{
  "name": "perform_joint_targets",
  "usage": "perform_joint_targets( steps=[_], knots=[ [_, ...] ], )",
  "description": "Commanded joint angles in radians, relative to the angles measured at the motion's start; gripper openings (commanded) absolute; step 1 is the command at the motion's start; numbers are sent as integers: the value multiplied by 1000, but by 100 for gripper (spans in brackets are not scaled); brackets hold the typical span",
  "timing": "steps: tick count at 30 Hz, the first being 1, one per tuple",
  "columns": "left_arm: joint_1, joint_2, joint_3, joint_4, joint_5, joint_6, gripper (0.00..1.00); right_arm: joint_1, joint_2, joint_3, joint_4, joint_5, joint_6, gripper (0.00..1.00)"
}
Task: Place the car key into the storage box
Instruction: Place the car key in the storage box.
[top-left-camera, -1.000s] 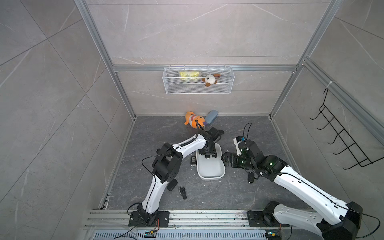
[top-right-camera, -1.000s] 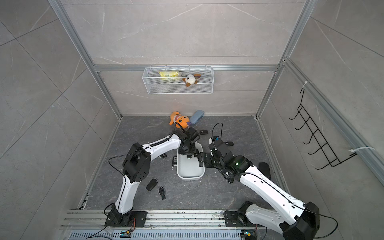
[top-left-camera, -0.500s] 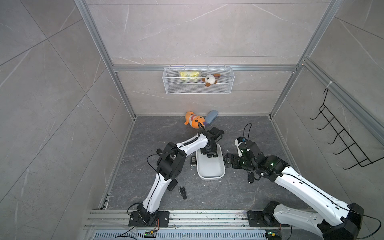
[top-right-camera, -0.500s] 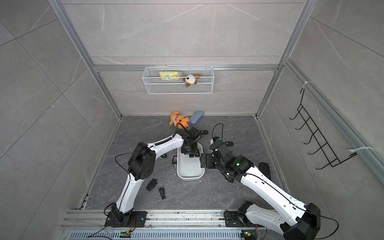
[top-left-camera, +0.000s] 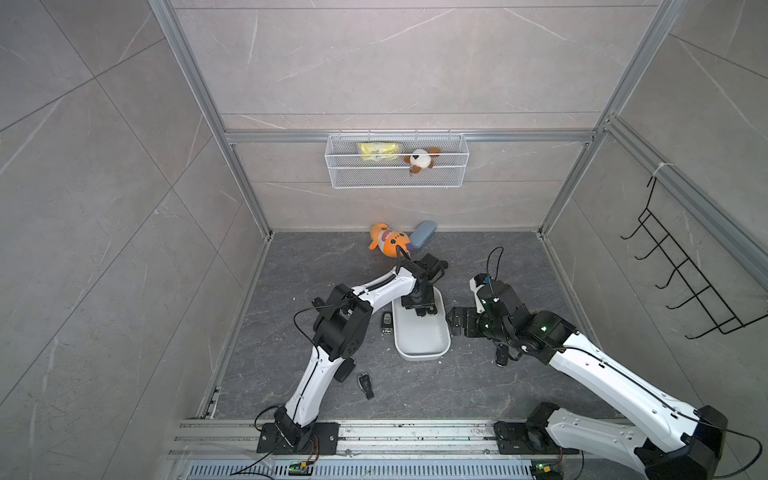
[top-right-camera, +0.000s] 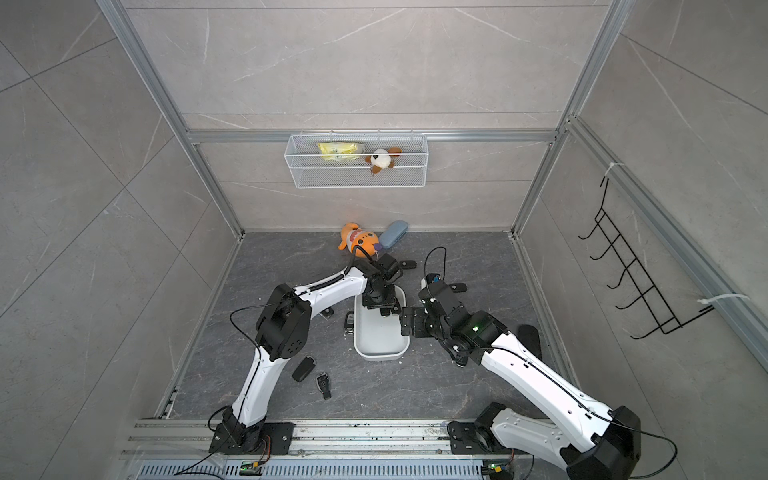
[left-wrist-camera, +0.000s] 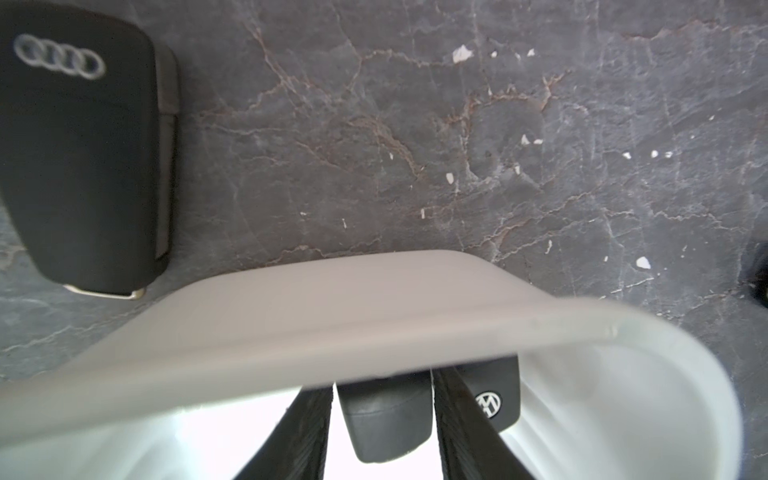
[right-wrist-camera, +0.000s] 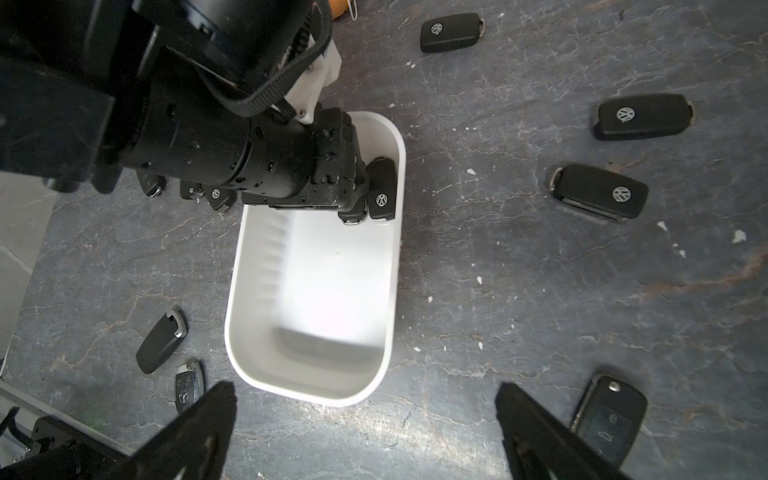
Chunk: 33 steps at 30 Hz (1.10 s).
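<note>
The storage box is a shallow white tub in the middle of the floor. My left gripper reaches down into its far end. In the left wrist view a black car key sits between the fingers, with a thin gap on one side. A second key with a VW badge lies beside it inside the box. My right gripper hovers wide open just right of the box, holding nothing.
Several black keys lie on the dark floor: an Audi one left of the box, a Mercedes one, and VW ones to the right. An orange plush and a blue-grey case sit by the back wall under a wire basket.
My left gripper's jaws have parted a little around the key at the box's far end. The right arm has hardly moved.
</note>
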Motion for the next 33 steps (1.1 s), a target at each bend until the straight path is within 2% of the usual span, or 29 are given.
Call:
perform_joint_targets(
  steps=[1, 7, 12, 17, 21, 28, 33],
  knots=[
    [6, 2, 17, 1, 18, 14, 43, 4, 10, 2, -7, 20, -11, 100],
    [6, -18, 11, 1, 13, 10, 43, 5, 15, -2, -12, 41, -5, 100],
    [6, -76, -6, -5, 1, 10, 53, 0, 21, -9, -43, 130, 38, 100],
    [6, -168, -63, 20, 23, 23, 70, -9, 22, -23, -49, 176, 75, 100],
    [5, -245, -119, 50, 47, 49, 99, -16, 17, -31, -62, 256, 118, 100],
    [5, -379, -214, 94, 74, 97, 100, -23, 4, -97, -24, 355, 109, 100],
    [5, -478, -320, 143, 36, 164, 100, -37, 26, -124, -44, 371, 152, 100]
  ],
)
